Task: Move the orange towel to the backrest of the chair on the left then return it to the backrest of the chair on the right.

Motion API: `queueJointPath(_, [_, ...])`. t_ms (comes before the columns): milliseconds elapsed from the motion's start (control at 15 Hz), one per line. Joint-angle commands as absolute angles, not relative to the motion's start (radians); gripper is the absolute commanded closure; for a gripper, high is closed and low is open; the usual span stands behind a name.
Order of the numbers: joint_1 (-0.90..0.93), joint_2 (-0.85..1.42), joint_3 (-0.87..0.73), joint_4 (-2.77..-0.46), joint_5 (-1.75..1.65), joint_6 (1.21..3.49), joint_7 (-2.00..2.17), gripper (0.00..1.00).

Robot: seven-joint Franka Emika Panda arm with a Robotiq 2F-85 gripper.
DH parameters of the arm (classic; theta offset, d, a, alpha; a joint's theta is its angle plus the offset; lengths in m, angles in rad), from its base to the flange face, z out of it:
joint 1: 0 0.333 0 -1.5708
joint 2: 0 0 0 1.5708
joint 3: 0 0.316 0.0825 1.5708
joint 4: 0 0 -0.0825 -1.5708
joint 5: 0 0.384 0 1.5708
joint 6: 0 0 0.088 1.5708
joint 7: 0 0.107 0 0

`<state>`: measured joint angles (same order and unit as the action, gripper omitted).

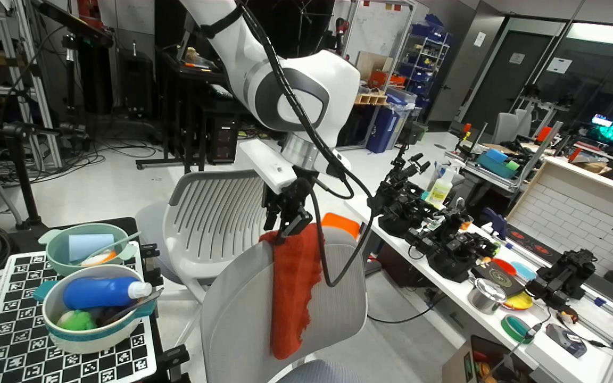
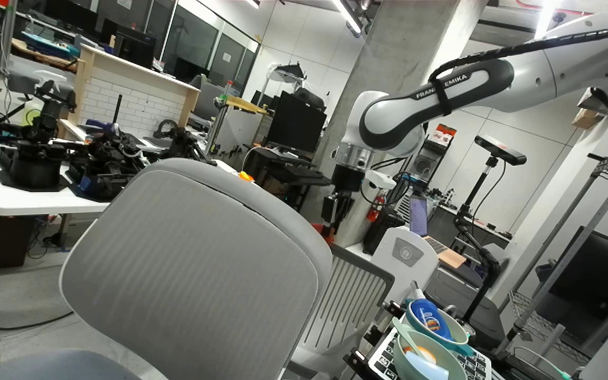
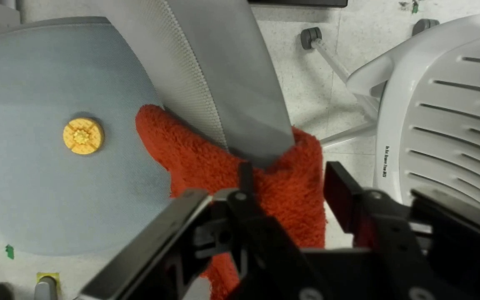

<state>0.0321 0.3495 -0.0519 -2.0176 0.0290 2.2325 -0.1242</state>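
One Robotiq gripper (image 3: 290, 179) is mounted at the end of the Franka Panda arm (image 2: 383, 113) and points downward. The fingers (image 3: 342, 187) stand apart, with a visible gap between them.

The orange towel (image 1: 291, 298) is located directly below the gripper, draped over the top edge of the gray mesh backrest (image 1: 237, 308). The longer visible portion of the towel hangs down the seat side. In the wrist view, the towel shows between the fingers: one finger overlaps it, while the finger nearer the slatted backrest (image 1: 213, 221) is aligned just beside the towel's edge. Contact between fingers and towel cannot be confirmed.

In an exterior view, the slatted backrest is positioned beside and beyond the gripper. The fabric seat (image 3: 56, 187) is below the gripper, on the side away from the slatted backrest, and bears a yellow disc (image 3: 83, 136) with a grooved face.

Well apart from the gripper, a marker board (image 1: 14, 330) supports a green bowl (image 1: 59, 246) and a teal-banded bowl (image 1: 85, 344); the latter contains a blue bottle (image 1: 99, 292). On the opposite side of the gripper, a white table (image 2: 13, 199) supports black tabletop robot arms (image 2: 35, 163).
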Motion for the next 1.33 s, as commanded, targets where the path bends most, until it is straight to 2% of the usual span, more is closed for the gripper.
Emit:
queueJointPath(0, [0.007, 0.348, -0.037, -2.004, 0.008, 2.224, -0.112, 0.84])
queueJointPath(133, [0.003, 0.348, -0.038, -2.004, 0.009, 2.224, -0.113, 0.99])
queueJointPath(200, [0.001, 0.346, -0.037, -2.006, 0.009, 2.225, -0.113, 1.0])
queueJointPath(667, [-0.01, 0.275, -0.031, -1.972, 0.031, 2.193, -0.133, 0.98])
queueJointPath(1267, [0.008, 0.131, -0.006, -1.752, 0.055, 2.082, -0.138, 0.98])
